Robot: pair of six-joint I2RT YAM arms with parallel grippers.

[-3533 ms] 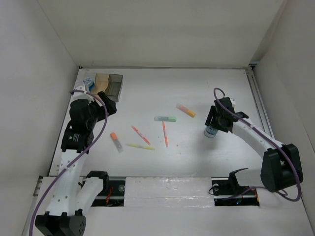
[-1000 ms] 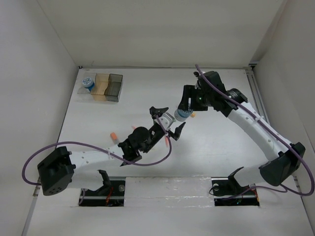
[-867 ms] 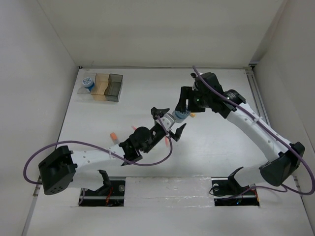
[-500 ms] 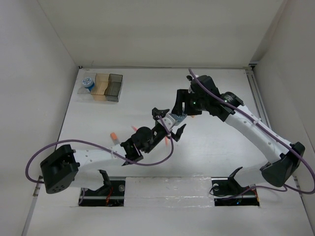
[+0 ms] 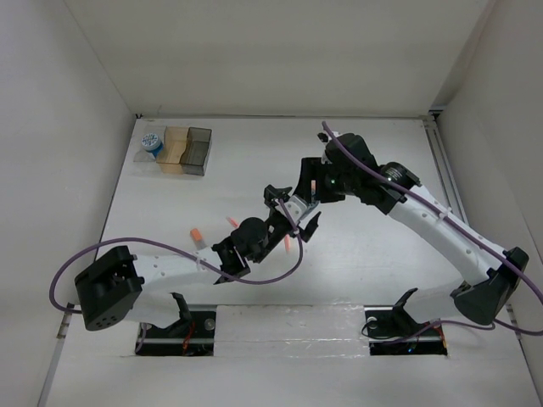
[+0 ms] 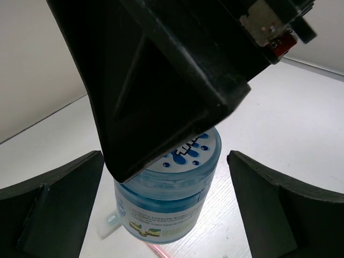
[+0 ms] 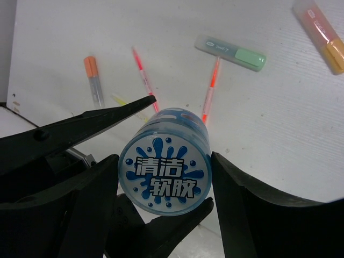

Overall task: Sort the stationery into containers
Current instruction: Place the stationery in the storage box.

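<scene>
There is no room close around the blue-and-white tub: the right gripper clamps its sides and the left gripper, jaws spread wide, flanks it. Under the tub, orange-red pens, a green highlighter and an orange-capped marker litter the table. Left of the tub, toward the bins, the way lies free.

Blue round tub, splash-print lid up, clamped between the right gripper jaws and centred untouched between the spread left gripper jaws; two thin red pens, green highlighter and orange-capped marker lie flat beneath the jaws; three joined bins well away.
</scene>
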